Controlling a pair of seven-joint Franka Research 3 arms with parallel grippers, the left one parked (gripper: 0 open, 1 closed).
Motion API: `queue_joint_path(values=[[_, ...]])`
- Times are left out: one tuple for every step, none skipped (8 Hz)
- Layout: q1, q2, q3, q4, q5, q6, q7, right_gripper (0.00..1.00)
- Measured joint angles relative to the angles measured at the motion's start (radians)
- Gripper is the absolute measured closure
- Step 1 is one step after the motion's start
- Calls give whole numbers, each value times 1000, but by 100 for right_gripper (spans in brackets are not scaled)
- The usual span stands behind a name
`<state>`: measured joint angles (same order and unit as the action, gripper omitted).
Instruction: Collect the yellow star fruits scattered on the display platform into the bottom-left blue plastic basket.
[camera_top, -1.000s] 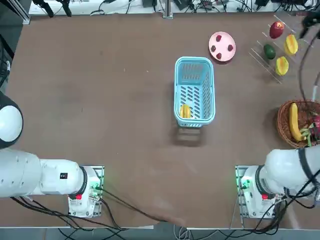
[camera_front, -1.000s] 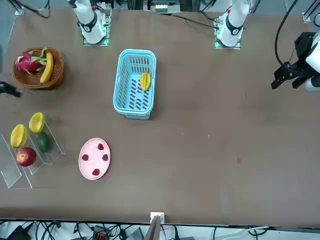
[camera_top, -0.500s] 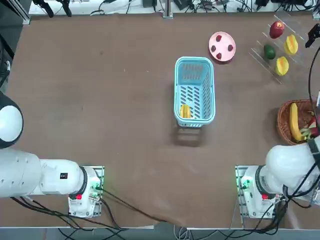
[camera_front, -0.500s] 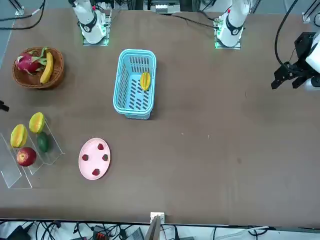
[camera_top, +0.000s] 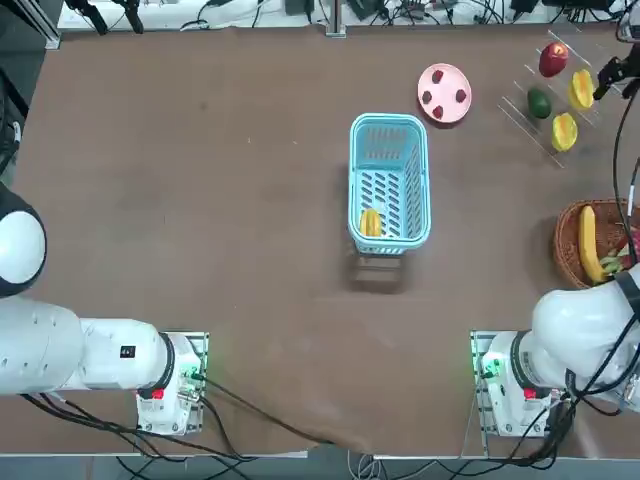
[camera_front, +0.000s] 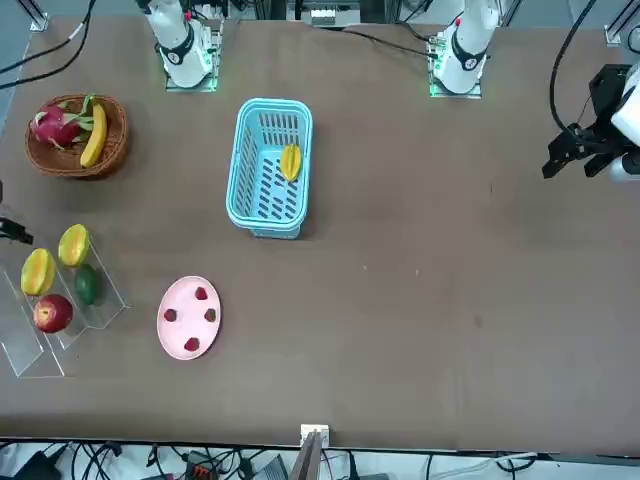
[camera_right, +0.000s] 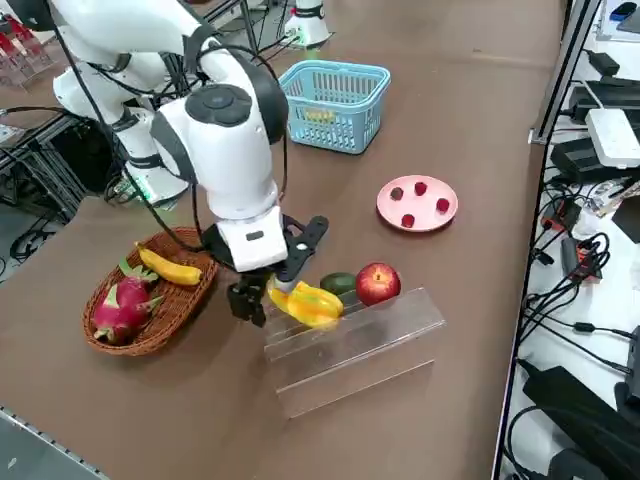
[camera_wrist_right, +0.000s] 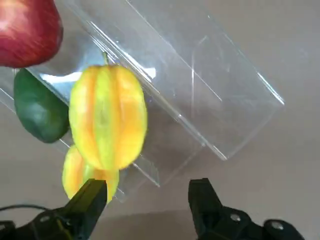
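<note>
Right wrist view has the right gripper (camera_wrist_right: 147, 197) with its fingers (camera_wrist_right: 85, 210) wide apart and nothing between them. Just past the tips lie two star fruits: the higher one (camera_wrist_right: 107, 117) in full sight, the lower one (camera_wrist_right: 87, 172) partly behind a fingertip. Over the last second the gripper has swung outward past the end of the clear rack (camera_right: 370, 350), then come back a little toward the fruits; in the top view it is now just beside the higher star fruit. The fruits themselves have not shifted. For the task, that looks like lining up for the next pick, likely the higher one, with a third of the collecting done. Close by on the rack, the green fruit (camera_wrist_right: 40, 107) and the red fruit (camera_wrist_right: 30, 35) could be nudged if the approach runs wide. Farther out, the blue basket (camera_top: 417, 190) holds the third star fruit (camera_top: 371, 222), lying near its robot-side end. Counted up: three star fruits, two on the rack and one in the basket; one green fruit; one red fruit; one banana (camera_top: 588, 240) and one dragon fruit (camera_right: 122, 308) in one wicker basket (camera_right: 165, 332); one pink plate (camera_top: 444, 80) with four small red berries (camera_front: 192, 344).
</note>
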<state>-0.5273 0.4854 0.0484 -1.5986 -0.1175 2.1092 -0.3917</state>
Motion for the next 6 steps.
queue_joint_path(values=[[0,3,8,8,1,10,0,0],[1,11,14,19,3,22,0,0],[1,27,15,38,14,28,0,0],[0,44,16,57,44,31,0,1],[1,59,16,71,78,32,0,2],[4,70,18,78,102,35,3,2]])
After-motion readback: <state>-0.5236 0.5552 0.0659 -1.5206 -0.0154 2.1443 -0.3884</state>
